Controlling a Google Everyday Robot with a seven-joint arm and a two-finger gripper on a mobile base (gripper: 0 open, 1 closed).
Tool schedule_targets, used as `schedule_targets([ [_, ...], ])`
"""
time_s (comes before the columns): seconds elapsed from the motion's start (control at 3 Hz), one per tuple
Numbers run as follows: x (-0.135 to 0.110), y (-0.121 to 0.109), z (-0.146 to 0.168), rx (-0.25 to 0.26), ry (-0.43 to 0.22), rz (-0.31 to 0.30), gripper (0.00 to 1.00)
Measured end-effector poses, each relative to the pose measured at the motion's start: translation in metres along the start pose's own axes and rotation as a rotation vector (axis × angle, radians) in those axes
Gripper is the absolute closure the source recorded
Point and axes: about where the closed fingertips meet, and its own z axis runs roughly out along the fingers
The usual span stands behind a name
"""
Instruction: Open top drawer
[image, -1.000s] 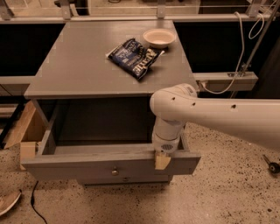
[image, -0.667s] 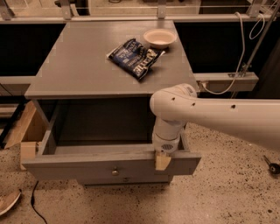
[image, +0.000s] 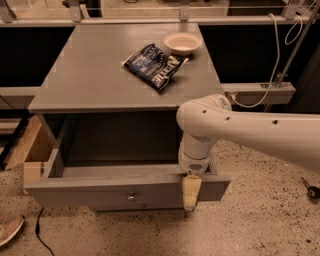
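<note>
While the top drawer stands pulled out from under the grey table with its inside exposed, the end effector hangs over the top edge of the drawer's front panel, right of the round knob. Whether it is open, closed or gripping cannot be told. A dark snack bag lies just beside a pale bowl on the table.

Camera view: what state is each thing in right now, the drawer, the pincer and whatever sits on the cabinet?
top drawer: open, pulled well out of the cabinet.
pincer: at the top edge of the drawer front, right of the knob.
bowl: upright on the cabinet top, rear right.
chip bag: lying flat on the cabinet top, just in front of the bowl.
</note>
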Motion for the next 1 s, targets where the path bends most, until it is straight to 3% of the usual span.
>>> schedule_targets([
  [0.33,0.000,0.000,0.000,0.000,0.000,0.000,0.00],
  [0.67,0.015,0.002,-0.029,0.058,-0.047,0.006,0.00],
  [1.0,0.056,0.010,-0.100,0.187,-0.131,0.052,0.00],
])
